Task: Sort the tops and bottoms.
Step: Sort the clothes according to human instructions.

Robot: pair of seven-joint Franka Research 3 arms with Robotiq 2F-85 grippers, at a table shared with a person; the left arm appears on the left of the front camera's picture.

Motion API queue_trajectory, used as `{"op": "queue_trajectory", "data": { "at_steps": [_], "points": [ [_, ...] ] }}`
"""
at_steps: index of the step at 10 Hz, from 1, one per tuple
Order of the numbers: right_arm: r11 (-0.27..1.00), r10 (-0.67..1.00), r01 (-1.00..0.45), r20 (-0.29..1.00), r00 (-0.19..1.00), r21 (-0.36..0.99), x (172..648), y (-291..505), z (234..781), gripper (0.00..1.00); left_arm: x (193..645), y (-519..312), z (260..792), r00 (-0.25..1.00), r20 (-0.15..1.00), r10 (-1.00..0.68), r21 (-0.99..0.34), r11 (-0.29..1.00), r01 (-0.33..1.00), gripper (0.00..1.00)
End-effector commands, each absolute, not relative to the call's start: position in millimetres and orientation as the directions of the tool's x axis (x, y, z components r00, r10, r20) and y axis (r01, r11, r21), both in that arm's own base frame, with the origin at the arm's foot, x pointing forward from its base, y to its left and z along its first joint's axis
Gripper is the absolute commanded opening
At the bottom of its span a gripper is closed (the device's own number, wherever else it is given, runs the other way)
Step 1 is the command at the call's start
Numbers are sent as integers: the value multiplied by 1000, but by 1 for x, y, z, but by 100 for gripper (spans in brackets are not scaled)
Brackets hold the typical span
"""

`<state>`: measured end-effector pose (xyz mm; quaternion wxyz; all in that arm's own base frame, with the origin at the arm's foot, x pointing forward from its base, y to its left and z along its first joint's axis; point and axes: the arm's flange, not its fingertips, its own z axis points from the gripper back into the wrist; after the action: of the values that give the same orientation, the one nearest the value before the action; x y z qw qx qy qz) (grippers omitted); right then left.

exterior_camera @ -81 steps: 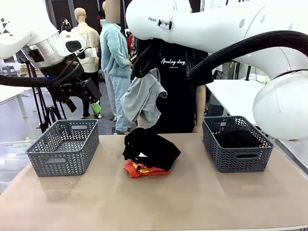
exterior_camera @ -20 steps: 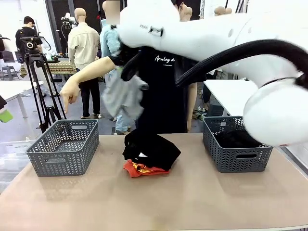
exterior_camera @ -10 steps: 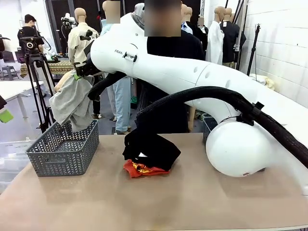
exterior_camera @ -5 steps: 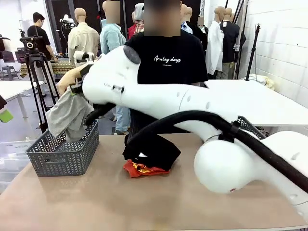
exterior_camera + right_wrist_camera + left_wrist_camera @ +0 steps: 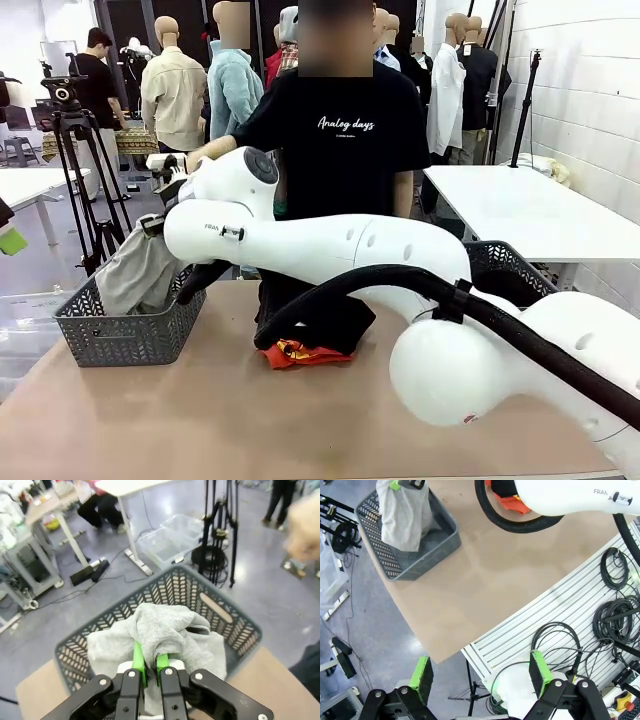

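- The right jaws pinch the grey top (image 5: 167,630), centre frame, hanging into the basket (image 5: 227,617).
- Lower it below the rim, then release.
- The left jaws stand spread, empty.

Tan table (image 5: 200,420) carries left basket (image 5: 130,338), right basket (image 5: 500,262) and orange-red top (image 5: 300,353) between.

The right arm (image 5: 330,245) reaches far leftward, right jaws pinched tight. The left jaws gape wide.
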<state>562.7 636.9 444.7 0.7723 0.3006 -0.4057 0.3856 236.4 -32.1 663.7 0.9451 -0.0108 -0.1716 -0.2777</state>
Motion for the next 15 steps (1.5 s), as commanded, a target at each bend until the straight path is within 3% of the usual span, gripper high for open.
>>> {"op": "queue_trajectory", "data": {
  "at_steps": [1, 2, 6, 7, 12, 13, 15],
  "points": [
    [450, 308, -868, 876, 372, 210, 620, 695, 451, 0, 237, -31, 666, 784, 329, -526, 77, 843, 533, 100],
    [432, 300, -872, 875, 380, 230, 623, 698, 448, 12, 237, -31, 666, 784, 329, -526, 77, 843, 533, 100],
    [415, 299, -883, 883, 361, 221, 623, 699, 448, 92, 237, -31, 666, 784, 329, -526, 77, 843, 533, 100],
    [414, 304, -883, 882, 361, 219, 624, 698, 449, 100, 237, -31, 666, 784, 329, -526, 77, 843, 533, 100],
    [436, 344, -865, 843, 414, 246, 628, 695, 454, 100, 237, -31, 666, 784, 329, -526, 77, 843, 533, 100],
    [447, 314, -870, 874, 370, 208, 566, 634, 444, 100, 237, -31, 666, 784, 329, -526, 77, 843, 533, 100],
    [447, 314, -870, 874, 370, 208, 566, 634, 444, 100, 237, -31, 666, 784, 329, -526, 77, 843, 533, 100]
  ]
}}
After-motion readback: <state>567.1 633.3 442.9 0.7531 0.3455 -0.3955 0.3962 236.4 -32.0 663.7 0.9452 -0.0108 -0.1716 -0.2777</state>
